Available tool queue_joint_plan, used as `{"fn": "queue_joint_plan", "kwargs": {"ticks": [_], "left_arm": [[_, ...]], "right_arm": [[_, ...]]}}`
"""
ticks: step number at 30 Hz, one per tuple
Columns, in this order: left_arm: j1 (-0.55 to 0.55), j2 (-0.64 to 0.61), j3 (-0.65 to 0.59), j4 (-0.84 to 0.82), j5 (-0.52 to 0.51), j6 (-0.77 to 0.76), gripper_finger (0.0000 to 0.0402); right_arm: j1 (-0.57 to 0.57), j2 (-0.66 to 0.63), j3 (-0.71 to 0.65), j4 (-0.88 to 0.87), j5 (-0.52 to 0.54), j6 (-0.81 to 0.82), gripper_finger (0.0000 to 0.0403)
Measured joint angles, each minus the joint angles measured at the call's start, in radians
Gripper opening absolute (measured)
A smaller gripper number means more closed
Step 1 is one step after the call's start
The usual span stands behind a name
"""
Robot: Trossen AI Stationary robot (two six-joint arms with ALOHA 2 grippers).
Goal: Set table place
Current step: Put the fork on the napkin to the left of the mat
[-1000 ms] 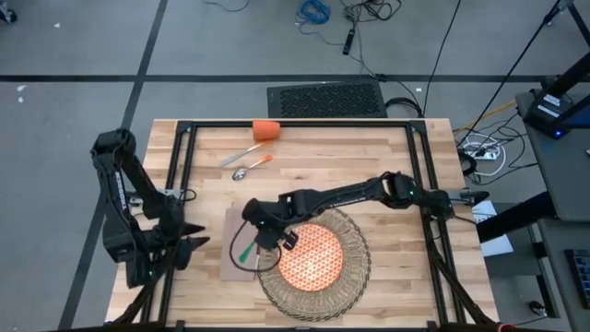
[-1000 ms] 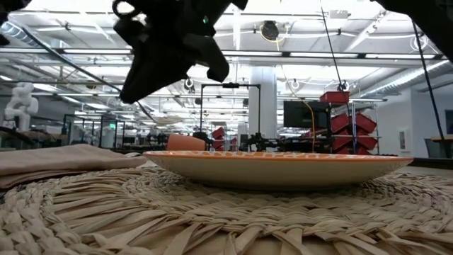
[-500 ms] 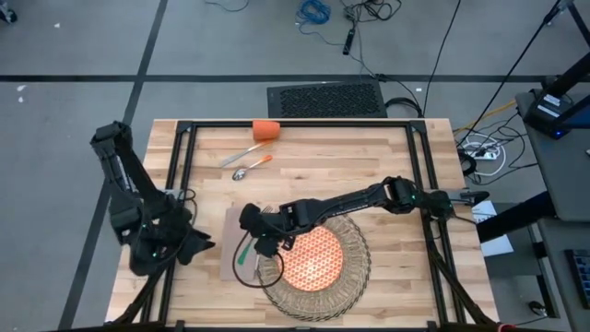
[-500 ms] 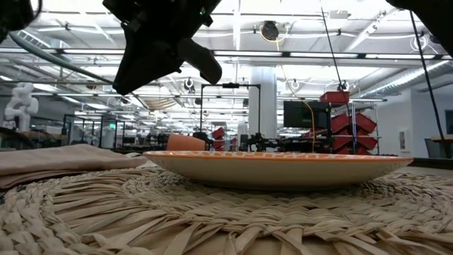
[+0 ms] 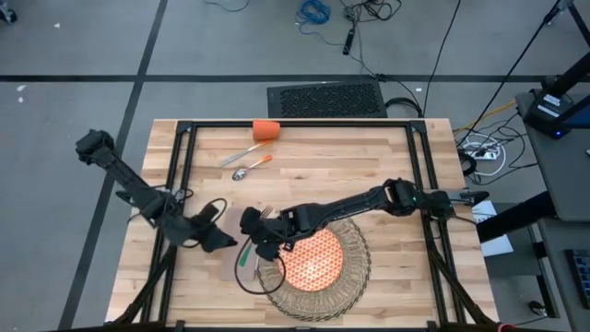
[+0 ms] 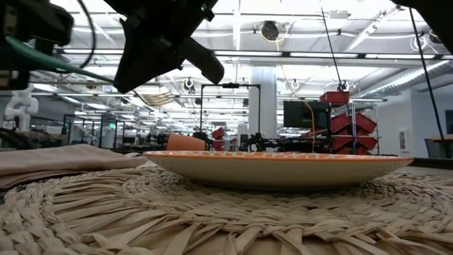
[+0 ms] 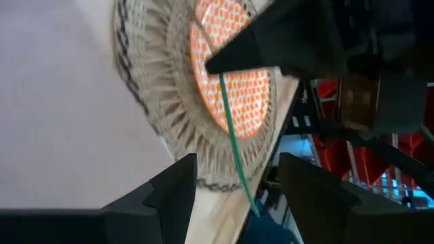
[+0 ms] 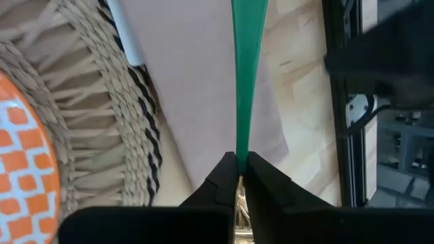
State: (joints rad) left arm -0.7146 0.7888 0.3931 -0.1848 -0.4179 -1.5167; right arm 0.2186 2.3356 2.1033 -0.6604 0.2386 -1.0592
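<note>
L gripper (image 5: 229, 243) now swung in beside napkin (image 5: 232, 261) edge, open, empty; R gripper (image 5: 254, 251) pinching fork (image 5: 246, 254).

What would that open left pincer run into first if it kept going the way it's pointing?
Probably the green-handled fork, held in the right pincer straight ahead. The left pincer points across the beige napkin toward it; depth is unclear.

the wooden table (image 5: 369, 161) carries a wicker placemat (image 5: 355, 277), napkin (image 5: 230, 263), cup (image 5: 265, 129), knife (image 5: 243, 153) and spoon (image 5: 251, 167).
</note>
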Motion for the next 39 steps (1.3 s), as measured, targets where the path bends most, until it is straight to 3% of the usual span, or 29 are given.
{"fn": "queue_joint_plan", "kwargs": {"ticks": [7,17,30,39], "left_arm": [[0.185,0.04,-0.008,0.07,0.188,0.116,0.0191],[0.334,0.206,-0.008,0.293,0.39,0.226,0.0154],[0.392,0.261,-0.008,0.296,0.435,0.297,0.0064],[0.395,0.261,-0.008,0.299,0.426,0.347,0.0026]], "right_arm": [[0.003,0.0,0.0,0.007,0.057,-0.016,0.0],[0.002,0.0,0.0,0.026,0.077,-0.013,0.0],[0.001,0.004,0.001,-0.014,0.103,0.029,0.0],[0.001,0.004,0.001,-0.017,0.104,0.087,0.0003]]}}
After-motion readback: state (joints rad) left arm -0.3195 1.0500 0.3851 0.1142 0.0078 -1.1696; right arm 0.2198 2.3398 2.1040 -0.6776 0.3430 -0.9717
